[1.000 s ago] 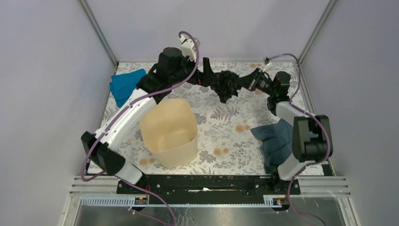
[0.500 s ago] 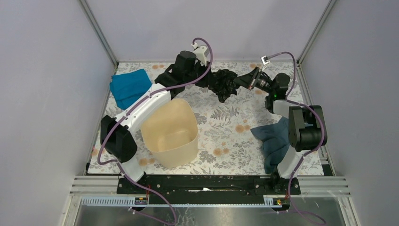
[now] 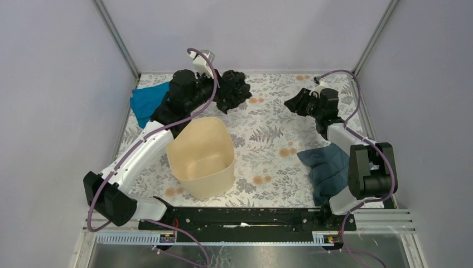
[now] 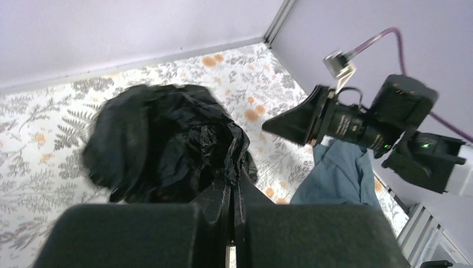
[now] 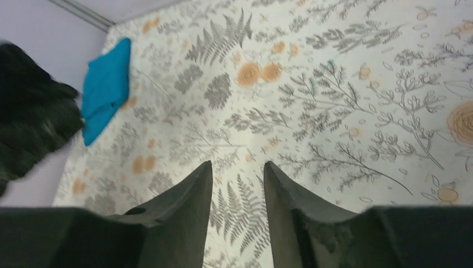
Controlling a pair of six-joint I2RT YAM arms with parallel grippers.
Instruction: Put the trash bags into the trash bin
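— While my left gripper [image 4: 232,181] is pressed together on a fold of the black trash bag [image 4: 167,134], where does the bag sit?

— Bunched just past the far rim of the cream bin [image 3: 207,181], over the bench [image 3: 268,139]. My right gripper [image 5: 237,173] is spread, holding nothing.

— Which step?

— Carrying, I judge. Next I must bring the bag over the bin's mouth, then release.

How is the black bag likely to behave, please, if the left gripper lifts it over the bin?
Probably floppy: the black bag bunches in a crumpled clump at the left gripper, which is shut on one fold. Likely light, being thin wrinkled film. Its glossy surface may slip, and loose folds could snag on the bin rim.
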